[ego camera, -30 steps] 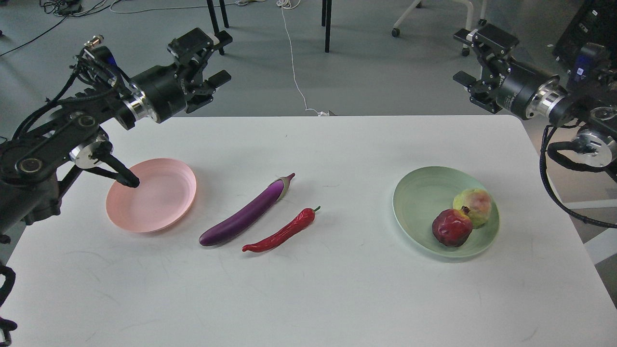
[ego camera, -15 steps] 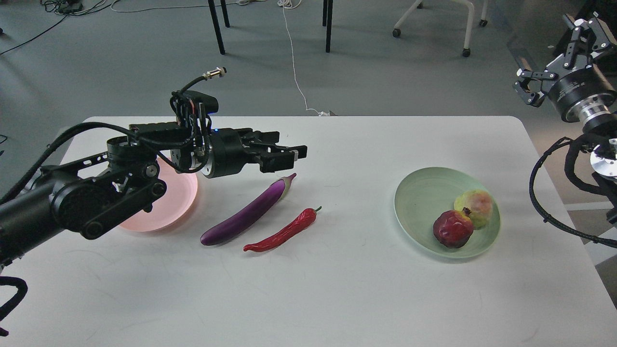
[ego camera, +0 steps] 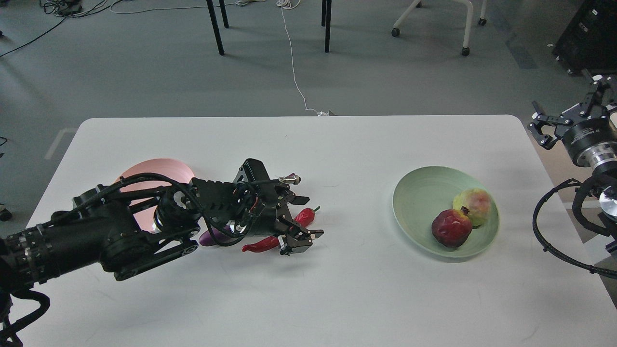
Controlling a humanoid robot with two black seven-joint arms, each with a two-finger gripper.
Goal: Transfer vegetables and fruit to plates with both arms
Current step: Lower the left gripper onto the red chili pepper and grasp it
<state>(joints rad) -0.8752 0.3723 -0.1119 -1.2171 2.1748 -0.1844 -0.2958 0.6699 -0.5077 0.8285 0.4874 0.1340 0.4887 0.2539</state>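
My left gripper (ego camera: 300,219) reaches low over the middle of the table, open, with its fingers on either side of the red chili pepper (ego camera: 260,244). The arm covers most of the purple eggplant (ego camera: 212,237); only its rounded end shows. The pink plate (ego camera: 156,168) lies behind the arm, partly hidden. The mint green plate (ego camera: 414,195) at the right holds the dark red pomegranate (ego camera: 450,227) and the yellow-green fruit (ego camera: 475,205). My right gripper (ego camera: 570,114) is open and empty, off the table's right edge.
The white table (ego camera: 337,299) has bare surface at the front and back. Chair and table legs (ego camera: 328,24) and a white cable (ego camera: 294,72) are on the floor beyond the far edge. A dark cabinet (ego camera: 590,24) stands at the far right.
My left arm swung down and right from beside the pink plate onto the eggplant and chili. My right arm pulled back to the right, off the table.
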